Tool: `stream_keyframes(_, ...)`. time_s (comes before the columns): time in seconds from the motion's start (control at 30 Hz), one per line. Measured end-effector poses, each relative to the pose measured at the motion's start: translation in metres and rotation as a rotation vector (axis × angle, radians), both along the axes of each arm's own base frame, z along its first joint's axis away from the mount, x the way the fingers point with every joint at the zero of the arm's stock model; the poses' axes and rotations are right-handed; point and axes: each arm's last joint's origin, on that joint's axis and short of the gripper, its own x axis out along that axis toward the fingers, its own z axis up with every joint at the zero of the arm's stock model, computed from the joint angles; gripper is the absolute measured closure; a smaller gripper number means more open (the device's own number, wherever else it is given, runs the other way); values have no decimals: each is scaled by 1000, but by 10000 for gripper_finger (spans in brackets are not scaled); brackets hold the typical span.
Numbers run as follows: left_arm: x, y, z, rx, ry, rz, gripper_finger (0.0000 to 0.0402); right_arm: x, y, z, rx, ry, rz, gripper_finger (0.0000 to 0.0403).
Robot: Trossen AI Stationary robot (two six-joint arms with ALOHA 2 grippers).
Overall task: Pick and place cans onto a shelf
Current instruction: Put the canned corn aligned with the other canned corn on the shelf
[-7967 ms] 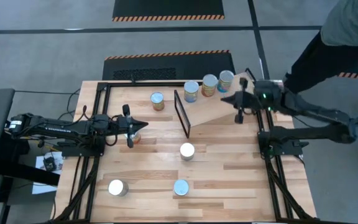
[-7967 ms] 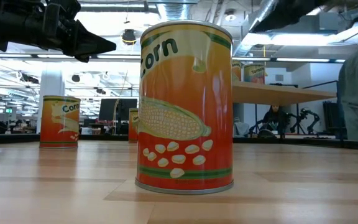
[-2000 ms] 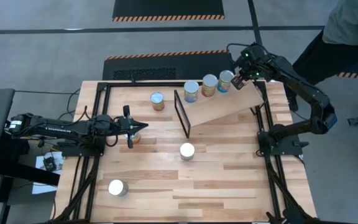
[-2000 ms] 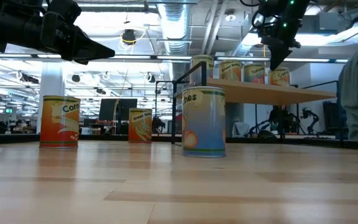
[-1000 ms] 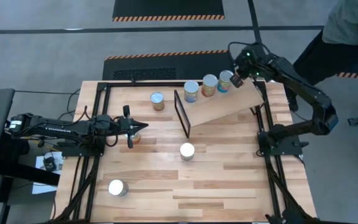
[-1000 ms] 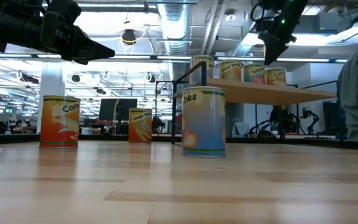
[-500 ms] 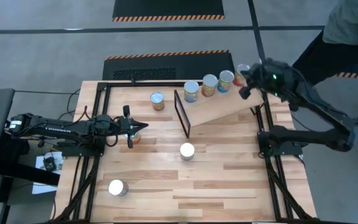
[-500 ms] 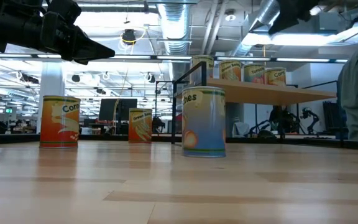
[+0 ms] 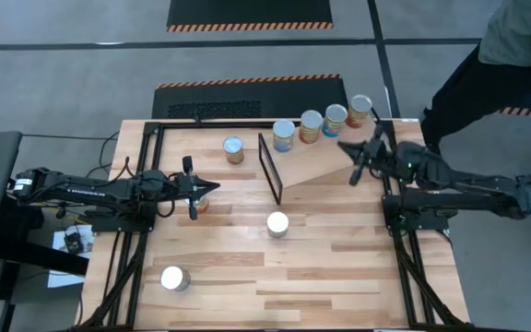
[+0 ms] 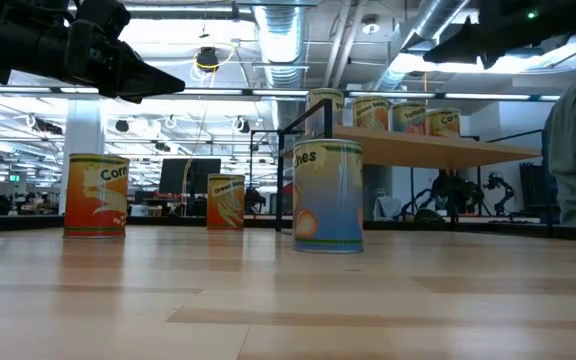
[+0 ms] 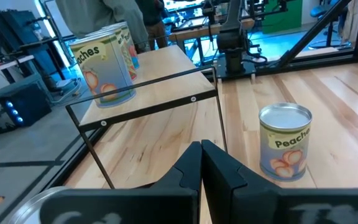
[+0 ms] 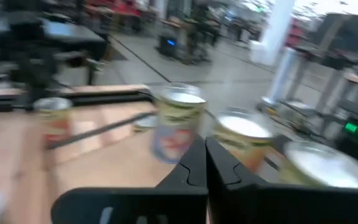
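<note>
While four small silver-topped tins point(image 9: 322, 124) stand in a row along the tilted light-wood shelf board point(image 9: 325, 162), the right gripper point(image 9: 348, 148) hovers over it, fingers shut and empty. The left gripper point(image 9: 212, 186), also shut, waits above a tin point(image 9: 202, 205) near the table's left side.

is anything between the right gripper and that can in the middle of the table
Nothing visible does. The right gripper hangs shut over the shelf, holding nothing. The middle can stands alone on bare table in front of the shelf. Only the shelf's black end frame is near that line, off to the side of the can.
</note>
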Motion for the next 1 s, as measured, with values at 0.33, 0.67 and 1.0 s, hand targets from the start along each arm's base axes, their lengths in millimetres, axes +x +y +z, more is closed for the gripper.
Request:
stream_keyframes(0.33, 0, 0, 0, -13, -2, 2, 401, 2, 34, -25, -43, 25, 178, 394)
stream_keyframes(0.67, 0, -2, -2, -14, 18, -69, 401, 12, 51, -32, -13, 70, 287, 395)
stream_keyframes(1.0, 1, -2, 2, -20, -20, -69, 401, 42, 55, -44, -85, 125, 271, 395)
